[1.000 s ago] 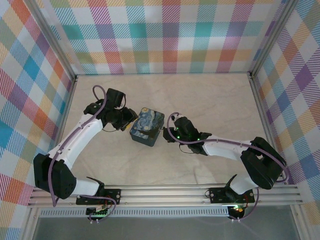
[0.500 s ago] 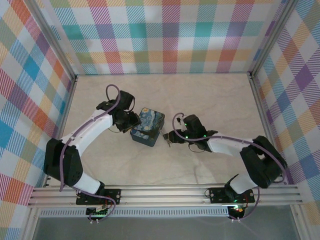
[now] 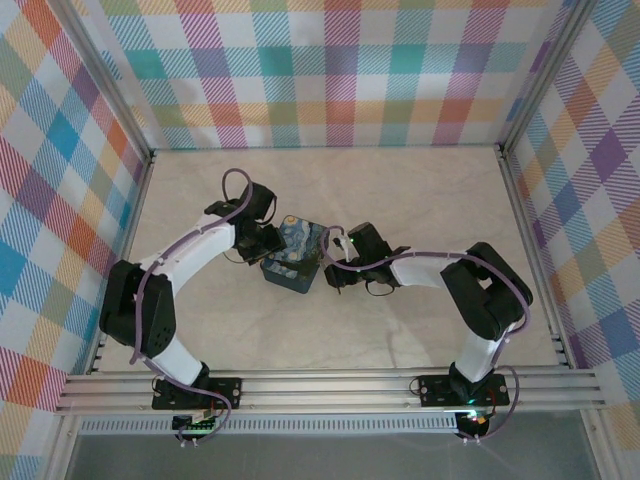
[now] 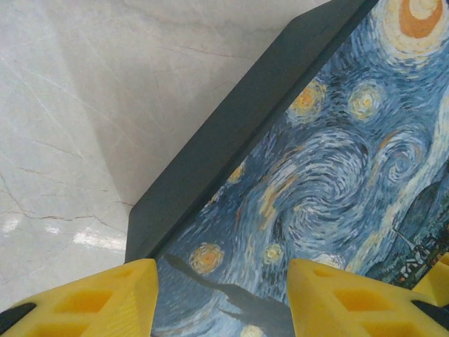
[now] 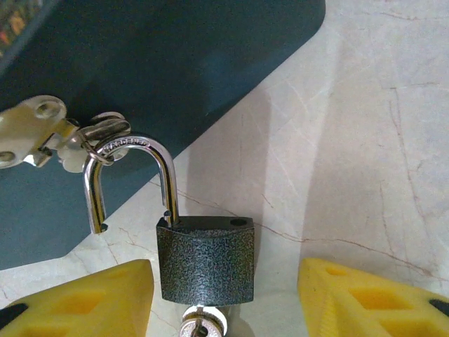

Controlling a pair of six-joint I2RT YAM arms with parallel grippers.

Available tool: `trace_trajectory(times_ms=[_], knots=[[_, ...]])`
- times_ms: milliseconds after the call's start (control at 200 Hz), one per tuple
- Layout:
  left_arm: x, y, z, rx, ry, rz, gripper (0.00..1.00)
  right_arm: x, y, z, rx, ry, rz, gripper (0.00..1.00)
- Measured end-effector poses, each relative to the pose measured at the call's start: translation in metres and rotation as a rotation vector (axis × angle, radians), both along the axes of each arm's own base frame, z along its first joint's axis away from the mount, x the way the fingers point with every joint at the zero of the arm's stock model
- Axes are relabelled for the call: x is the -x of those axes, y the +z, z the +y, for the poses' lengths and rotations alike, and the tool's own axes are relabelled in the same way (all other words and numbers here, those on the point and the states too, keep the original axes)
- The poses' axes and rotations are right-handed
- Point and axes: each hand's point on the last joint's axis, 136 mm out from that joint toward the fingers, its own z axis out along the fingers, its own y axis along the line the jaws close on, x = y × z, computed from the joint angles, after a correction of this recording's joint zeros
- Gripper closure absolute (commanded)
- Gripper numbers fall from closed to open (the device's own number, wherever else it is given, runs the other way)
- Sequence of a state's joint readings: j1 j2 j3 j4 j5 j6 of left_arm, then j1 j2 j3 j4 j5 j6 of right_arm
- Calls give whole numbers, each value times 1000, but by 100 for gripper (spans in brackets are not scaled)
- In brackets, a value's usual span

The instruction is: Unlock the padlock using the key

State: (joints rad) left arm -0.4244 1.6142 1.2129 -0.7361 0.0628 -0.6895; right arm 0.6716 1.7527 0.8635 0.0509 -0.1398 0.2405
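The dark padlock point(image 5: 205, 260) hangs by its silvery shackle point(image 5: 130, 151) from the metal hasp point(image 5: 35, 130) on the side of the swirl-painted box point(image 5: 140, 63). One shackle leg is out of the body and swung left, leaving its hole empty. The silvery key point(image 5: 203, 324) sticks in the keyhole at the padlock's underside. My right gripper point(image 5: 226, 281) is open, with a yellow finger on each side of the padlock and touching nothing. My left gripper point(image 4: 221, 288) is open over the painted lid of the box point(image 4: 337, 175), near its left edge.
The box point(image 3: 297, 250) stands mid-table between my left gripper point(image 3: 268, 240) and my right gripper point(image 3: 335, 268). Pale marble tabletop point(image 3: 420, 200) stretches all round it. Checked walls and metal frame posts point(image 3: 520, 210) enclose the workspace.
The left gripper has come down over the box's left edge. The right arm has lowered its gripper beside the box's right side.
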Motion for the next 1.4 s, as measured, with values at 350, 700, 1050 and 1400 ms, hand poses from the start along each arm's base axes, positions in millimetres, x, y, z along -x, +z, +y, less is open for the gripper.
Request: trace_trajectory(times_ms=[350, 700, 1050, 1400], knots=[[-9, -6, -5, 9, -8, -12, 48, -5, -4, 1, 22, -19, -20, 44], [-14, -7, -4, 24, 1, -26, 49, -10, -8, -1, 52, -67, -26, 64], [-15, -7, -8, 78, 3, -44, 50, -13, -1, 1, -72, -197, 41, 74], [-15, -6, -14, 128, 15, -67, 50, -22, 9, 9, -291, -383, 106, 75]])
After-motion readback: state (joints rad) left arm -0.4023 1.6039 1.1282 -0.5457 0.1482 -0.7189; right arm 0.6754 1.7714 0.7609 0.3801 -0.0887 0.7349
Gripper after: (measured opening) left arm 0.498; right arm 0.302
